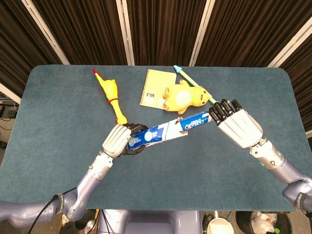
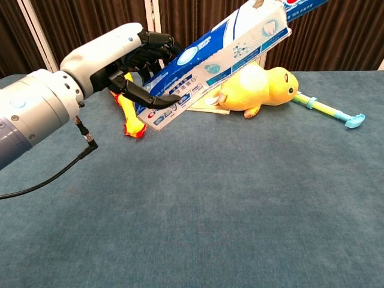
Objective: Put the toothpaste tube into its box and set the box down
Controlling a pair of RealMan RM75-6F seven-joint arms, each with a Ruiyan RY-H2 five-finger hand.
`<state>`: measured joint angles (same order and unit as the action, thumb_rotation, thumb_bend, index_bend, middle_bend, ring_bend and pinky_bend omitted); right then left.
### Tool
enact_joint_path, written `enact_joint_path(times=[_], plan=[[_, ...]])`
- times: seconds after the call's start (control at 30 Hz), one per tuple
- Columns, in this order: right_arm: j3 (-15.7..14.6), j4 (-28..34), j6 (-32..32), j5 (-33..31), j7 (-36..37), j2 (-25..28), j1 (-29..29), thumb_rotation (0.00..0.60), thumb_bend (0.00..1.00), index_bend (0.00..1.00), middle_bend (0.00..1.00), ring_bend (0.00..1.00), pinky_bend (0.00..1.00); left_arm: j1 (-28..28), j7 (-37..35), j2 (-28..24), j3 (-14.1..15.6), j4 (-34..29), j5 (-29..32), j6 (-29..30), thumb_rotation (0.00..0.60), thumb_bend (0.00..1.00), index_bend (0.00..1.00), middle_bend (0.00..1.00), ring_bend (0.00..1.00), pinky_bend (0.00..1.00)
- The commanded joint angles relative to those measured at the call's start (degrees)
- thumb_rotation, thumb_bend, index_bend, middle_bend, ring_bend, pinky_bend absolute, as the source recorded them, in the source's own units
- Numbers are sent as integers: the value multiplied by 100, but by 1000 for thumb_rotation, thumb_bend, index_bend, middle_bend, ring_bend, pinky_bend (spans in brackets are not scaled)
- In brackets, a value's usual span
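Toothpaste tube (image 1: 197,119) cap end hidden in box (image 1: 158,134); left hand (image 1: 117,140) grips box, right hand (image 1: 236,126) grips tube.

Bright, even overhead light in both views. Blue-grey felt-covered table (image 1: 58,122) evenly lit, shadows faint and short beside objects. Dark pleated curtain (image 1: 161,29) behind table stays dim. Focus sharp, no motion blur. Chest view slightly wide-angle.

We see a table (image 1: 58,97) covered in dark teal cloth. Toward its far edge lie a yellow rubber chicken (image 1: 110,95), left of centre, a yellow spiral notebook (image 1: 156,84) near the middle, and a yellow plush duck (image 1: 184,96) overlapping the notebook's near right corner. A long stick (image 2: 329,108) lies just beside the duck, towards the right edge.
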<state>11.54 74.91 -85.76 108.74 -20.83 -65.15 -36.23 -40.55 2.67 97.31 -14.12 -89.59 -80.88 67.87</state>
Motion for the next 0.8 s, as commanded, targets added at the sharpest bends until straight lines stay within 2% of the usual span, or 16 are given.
enact_joint_path(times=[0.03,0.5,0.8], plan=[[-13,10,-10,15,-8,20,-4,600,611,898,724,671,697,-45,133,63,-73,-88,178,-79,600,410,365,533,490,528],[-102,43,-85,117,-40,115,4,600,612,899,724,671,697,-265,880,244,-432,-621,870,-214,600,410,361,533,491,528],[-134,61,-165,156,-22,114,16,600,611,898,724,671,697,-500,1351,450,-653,-751,1319,-285,600,410,361,533,490,530]])
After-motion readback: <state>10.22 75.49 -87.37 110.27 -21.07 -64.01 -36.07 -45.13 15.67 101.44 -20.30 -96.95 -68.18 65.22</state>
